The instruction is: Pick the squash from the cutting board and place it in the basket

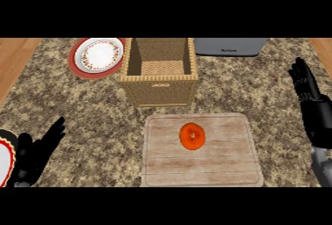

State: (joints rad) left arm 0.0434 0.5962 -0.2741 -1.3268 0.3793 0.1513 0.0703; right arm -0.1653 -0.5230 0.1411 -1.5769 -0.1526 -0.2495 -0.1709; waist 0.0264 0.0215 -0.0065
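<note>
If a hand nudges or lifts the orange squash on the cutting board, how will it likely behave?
The squash looks rounded and smooth, so a sideways nudge would probably roll it across the flat cutting board. It seems stiff rather than floppy, keeping its shape. Its glossy skin may slip between fingers, so a wrapping grasp looks safer.

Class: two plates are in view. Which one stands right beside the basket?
The far plate, touching the basket's left wall. The other plate sits at the near left edge, by the left hand.

Black left hand (pixel 32 156), black right hand (pixel 310 99), segmented fingers (pixel 302 74); grey right forearm (pixel 322 165).
</note>
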